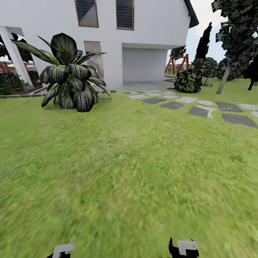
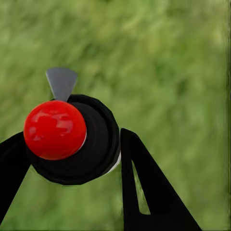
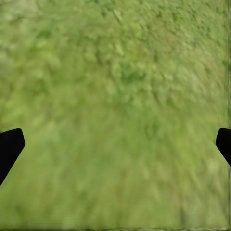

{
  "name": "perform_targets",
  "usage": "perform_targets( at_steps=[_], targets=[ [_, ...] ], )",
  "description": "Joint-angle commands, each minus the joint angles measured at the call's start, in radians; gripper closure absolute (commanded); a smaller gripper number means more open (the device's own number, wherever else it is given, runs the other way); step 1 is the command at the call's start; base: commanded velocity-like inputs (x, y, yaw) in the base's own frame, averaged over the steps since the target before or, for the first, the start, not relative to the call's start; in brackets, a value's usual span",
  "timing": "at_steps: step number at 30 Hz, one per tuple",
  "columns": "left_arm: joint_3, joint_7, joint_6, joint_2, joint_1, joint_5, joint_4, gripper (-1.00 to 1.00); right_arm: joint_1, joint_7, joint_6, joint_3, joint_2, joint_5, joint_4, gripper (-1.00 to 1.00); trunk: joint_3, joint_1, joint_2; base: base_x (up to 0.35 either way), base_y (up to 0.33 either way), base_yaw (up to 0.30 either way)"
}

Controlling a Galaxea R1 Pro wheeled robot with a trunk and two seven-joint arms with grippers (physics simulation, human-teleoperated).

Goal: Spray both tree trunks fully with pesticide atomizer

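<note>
Green lawn (image 1: 118, 172) lies ahead in my head view — house (image 1: 107, 39) far off, a broad-leaved plant (image 1: 70, 75) far left, stepping stones (image 1: 200, 107) far right. Left wrist: my fingers (image 2: 144, 192) hold the atomizer (image 2: 77, 139), red knob (image 2: 55, 130) on its black cap, above grass. Right wrist: my fingertips (image 3: 9, 147) spread wide — nothing between.

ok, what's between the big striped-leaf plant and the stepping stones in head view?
Bare lawn: nothing lies between the striped-leaf plant and the stepping stones in head view.
</note>
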Motion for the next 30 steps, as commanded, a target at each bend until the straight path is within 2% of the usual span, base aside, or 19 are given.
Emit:
perform_targets(
  at_steps=[1, 27, 30],
  targets=[
    [0.009, -0.001, -0.004, 0.000, 0.000, -0.008, 0.001, 1.00, -0.001, -0.009, 0.001, 0.003, 0.000, 0.006, 0.001, -1.00, -0.001, 0.000, 0.000, 0.000, 0.000, -0.300],
    [0.009, -0.001, -0.004, -0.002, 0.000, -0.005, -0.001, 1.00, -0.001, -0.009, 0.001, 0.003, 0.000, 0.006, 0.002, -1.00, -0.001, 0.000, 0.000, 0.000, 0.000, -0.300],
    [0.009, -0.001, -0.003, -0.002, 0.000, -0.006, -0.006, 1.00, -0.001, -0.009, 0.001, 0.003, 0.000, 0.006, 0.002, -1.00, -0.001, 0.000, 0.000, 0.195, -0.130, -0.300]
  ],
)
